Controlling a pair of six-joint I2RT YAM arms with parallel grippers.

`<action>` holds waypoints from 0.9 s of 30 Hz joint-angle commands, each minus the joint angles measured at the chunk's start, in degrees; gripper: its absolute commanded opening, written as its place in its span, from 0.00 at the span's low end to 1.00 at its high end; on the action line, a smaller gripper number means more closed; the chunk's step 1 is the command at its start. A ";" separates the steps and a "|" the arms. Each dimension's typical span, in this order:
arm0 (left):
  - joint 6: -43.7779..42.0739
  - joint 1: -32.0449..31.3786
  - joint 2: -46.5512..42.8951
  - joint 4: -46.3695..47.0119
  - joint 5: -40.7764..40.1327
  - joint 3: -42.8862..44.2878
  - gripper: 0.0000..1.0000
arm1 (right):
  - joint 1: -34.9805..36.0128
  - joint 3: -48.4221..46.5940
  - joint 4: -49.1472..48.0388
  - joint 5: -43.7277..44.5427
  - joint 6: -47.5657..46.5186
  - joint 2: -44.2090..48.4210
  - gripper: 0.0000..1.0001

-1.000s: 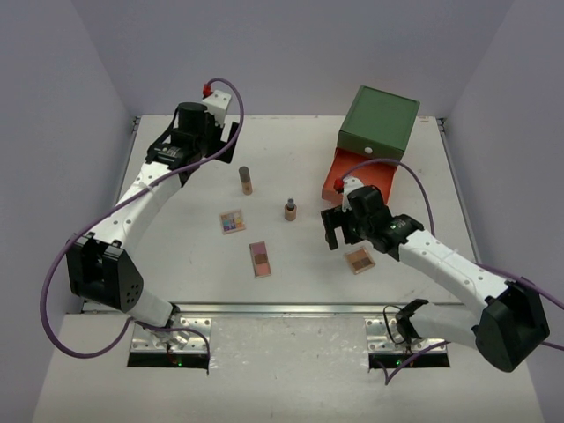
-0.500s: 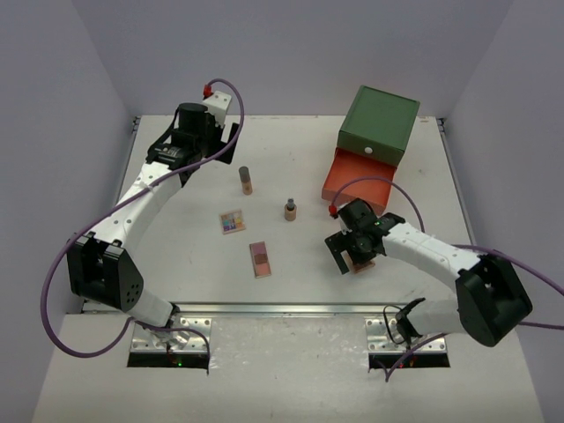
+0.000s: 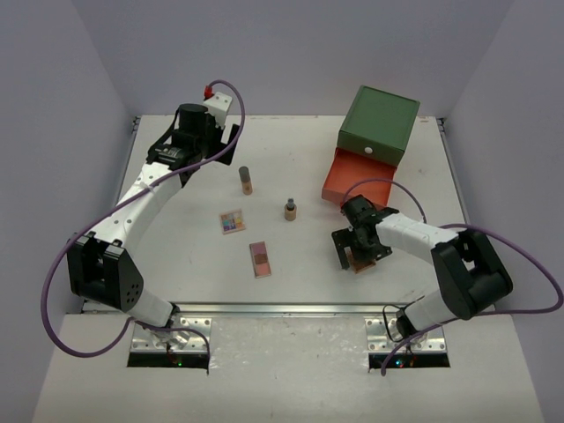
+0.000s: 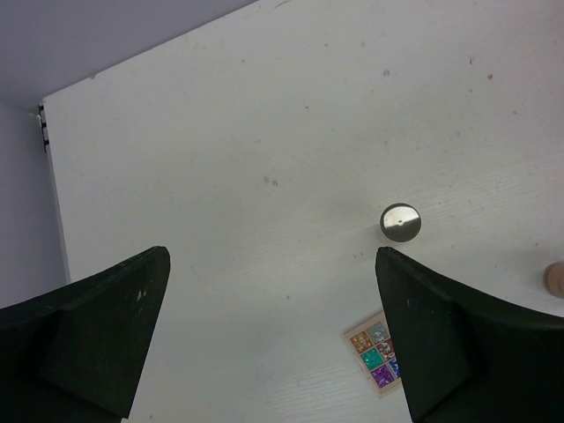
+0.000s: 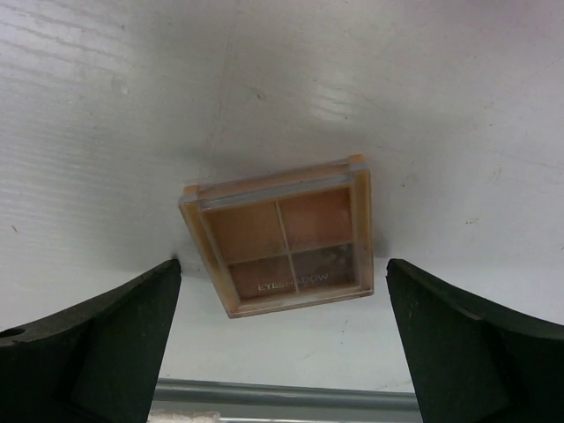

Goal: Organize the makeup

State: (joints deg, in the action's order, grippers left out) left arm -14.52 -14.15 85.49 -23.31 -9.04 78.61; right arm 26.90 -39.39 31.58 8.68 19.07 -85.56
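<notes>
My left gripper (image 3: 204, 141) hangs open and empty over the far left of the table; in the left wrist view (image 4: 273, 352) only bare table lies between its fingers. A tall tan tube (image 3: 246, 180) stands right of it, seen from above in the left wrist view (image 4: 400, 222). A shorter tan tube (image 3: 290, 209), a multicolour palette (image 3: 233, 220) (image 4: 374, 352) and a pink-brown palette (image 3: 260, 258) lie mid-table. My right gripper (image 3: 358, 249) (image 5: 283, 264) is open, low over a tan eyeshadow palette (image 3: 363, 262) (image 5: 282, 233) lying flat between its fingers, untouched.
A green drawer box (image 3: 379, 122) stands at the far right with its orange drawer (image 3: 355, 177) pulled open toward the right arm. The table's near edge, a grey rail (image 5: 282, 392), runs just in front of the tan palette. Grey walls close the back and sides.
</notes>
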 commanded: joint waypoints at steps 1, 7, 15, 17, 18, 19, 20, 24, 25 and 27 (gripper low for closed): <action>-0.19 0.68 -2.06 2.22 -0.60 -0.18 1.00 | -1.62 2.14 -5.20 -1.16 0.74 -0.50 0.99; -0.50 0.63 -2.00 2.22 -1.32 -0.04 1.00 | -1.76 1.23 -6.20 -4.76 -1.57 -3.87 0.94; -1.11 0.65 -2.44 2.39 -2.15 -0.42 1.00 | -1.55 1.31 -6.78 -7.17 -3.32 -3.76 0.52; -1.31 0.71 -2.44 2.40 -2.40 -0.47 1.00 | -1.16 1.68 -6.90 -6.62 -3.28 -3.19 0.47; -1.39 0.71 -2.44 2.44 -2.48 -0.47 1.00 | -0.59 1.69 -6.98 -6.34 -3.48 -2.34 0.43; -1.47 0.71 -2.44 2.48 -2.56 -0.47 1.00 | -0.03 1.69 -7.06 -6.05 -3.68 -1.49 0.40; -1.39 0.71 -2.35 2.57 -2.48 -0.39 1.00 | 0.76 1.69 -7.06 -6.13 -4.20 -1.45 0.39; -1.38 0.71 -2.09 2.57 -2.21 -0.21 1.00 | 6.10 0.13 -8.67 -8.41 -8.39 4.31 0.38; -1.38 0.71 -2.09 2.58 -2.23 -0.22 1.00 | 6.33 -0.26 -9.39 -8.92 -8.55 5.90 0.38; -1.38 0.62 -2.18 2.65 -2.30 -0.30 1.00 | 6.41 -1.24 -11.37 -12.02 -7.71 10.05 0.37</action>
State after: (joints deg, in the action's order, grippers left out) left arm -15.22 -14.15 85.38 -23.11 -10.79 78.19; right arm 32.18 -38.85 25.52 1.54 13.02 -83.45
